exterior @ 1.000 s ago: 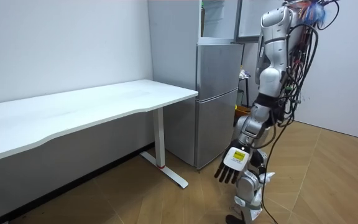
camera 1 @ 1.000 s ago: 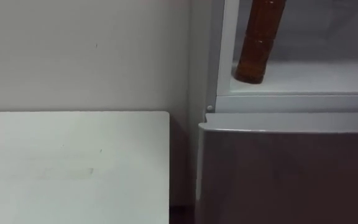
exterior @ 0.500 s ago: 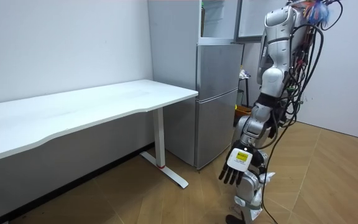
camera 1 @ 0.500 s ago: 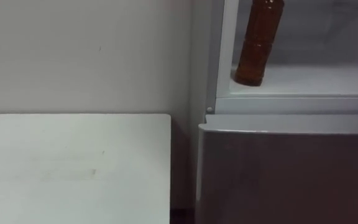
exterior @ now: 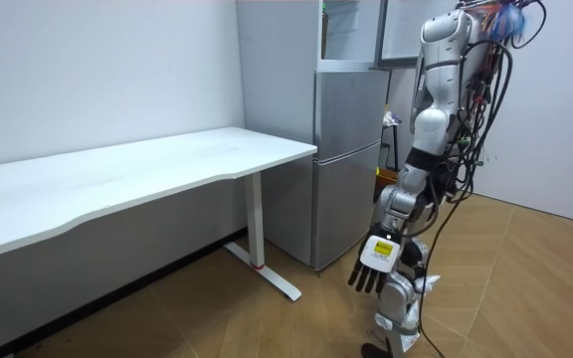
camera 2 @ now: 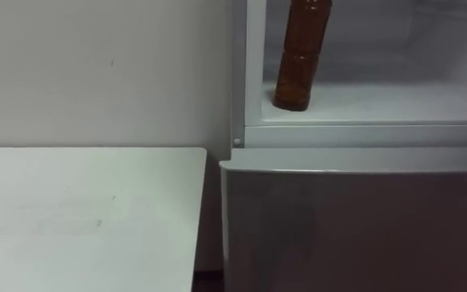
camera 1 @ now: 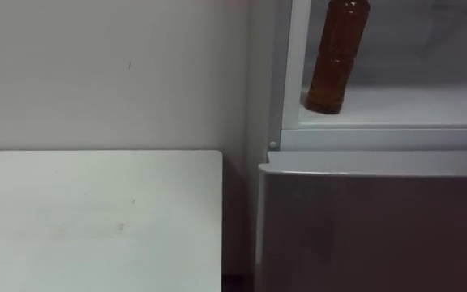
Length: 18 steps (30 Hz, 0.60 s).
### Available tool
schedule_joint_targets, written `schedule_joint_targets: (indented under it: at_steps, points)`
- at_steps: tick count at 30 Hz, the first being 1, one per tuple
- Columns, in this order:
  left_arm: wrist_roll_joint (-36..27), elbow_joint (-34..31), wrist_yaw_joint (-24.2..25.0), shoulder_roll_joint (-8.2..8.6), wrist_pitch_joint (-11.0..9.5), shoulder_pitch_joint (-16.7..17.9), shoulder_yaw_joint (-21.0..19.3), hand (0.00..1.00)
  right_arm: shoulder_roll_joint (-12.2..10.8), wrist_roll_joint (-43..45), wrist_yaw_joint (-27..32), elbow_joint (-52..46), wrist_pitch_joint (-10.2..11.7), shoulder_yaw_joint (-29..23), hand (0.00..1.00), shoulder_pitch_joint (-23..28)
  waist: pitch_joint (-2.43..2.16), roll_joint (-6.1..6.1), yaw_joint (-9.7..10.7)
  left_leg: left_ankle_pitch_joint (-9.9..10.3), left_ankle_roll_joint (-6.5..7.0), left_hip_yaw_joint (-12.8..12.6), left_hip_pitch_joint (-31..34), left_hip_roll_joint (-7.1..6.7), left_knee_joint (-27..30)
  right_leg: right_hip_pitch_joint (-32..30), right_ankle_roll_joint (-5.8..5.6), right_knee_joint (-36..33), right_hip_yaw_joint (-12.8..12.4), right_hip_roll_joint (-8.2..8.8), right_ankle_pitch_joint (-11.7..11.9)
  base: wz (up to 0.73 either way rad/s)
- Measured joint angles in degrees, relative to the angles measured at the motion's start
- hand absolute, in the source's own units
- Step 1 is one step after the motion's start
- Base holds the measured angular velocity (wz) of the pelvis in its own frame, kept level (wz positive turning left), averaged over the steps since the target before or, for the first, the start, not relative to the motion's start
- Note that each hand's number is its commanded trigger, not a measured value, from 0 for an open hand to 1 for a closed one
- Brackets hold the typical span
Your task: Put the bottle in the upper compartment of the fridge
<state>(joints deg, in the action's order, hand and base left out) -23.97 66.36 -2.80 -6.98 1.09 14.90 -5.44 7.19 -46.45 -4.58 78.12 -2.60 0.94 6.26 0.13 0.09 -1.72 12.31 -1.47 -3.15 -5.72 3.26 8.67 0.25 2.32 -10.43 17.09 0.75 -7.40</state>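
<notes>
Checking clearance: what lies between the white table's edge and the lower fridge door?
Nothing stands there: both eye views show a bare, shadowed gap between table and lower fridge door.

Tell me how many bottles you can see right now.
1. A brown bottle is tilted over the front left of the upper fridge shelf, its top cut off by the picture's edge. Others could be hidden deeper inside.

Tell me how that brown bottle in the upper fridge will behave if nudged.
The bottle is tall, narrow and leaning slightly, so it would probably tip easily. Its base is near the front edge of the upper fridge, so a tip might send it out. Round-bodied, it would likely roll.
</notes>
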Motion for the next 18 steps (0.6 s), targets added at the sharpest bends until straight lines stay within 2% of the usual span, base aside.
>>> schedule_joint_targets:
  at_steps: [18]
  points:
    - [1.15,0.03,-1.58,1.01,0.27,-0.71,0.09,0.0,0.22,4.34,-0.58,-0.04,-0.01,0.02,0.0,-1.06,0.07,0.78,0.0,-0.01,0.0,-0.01,0.11,0.05,-0.29,0.06,0.01,0.7,-0.06,-0.18,0.32,0.0]
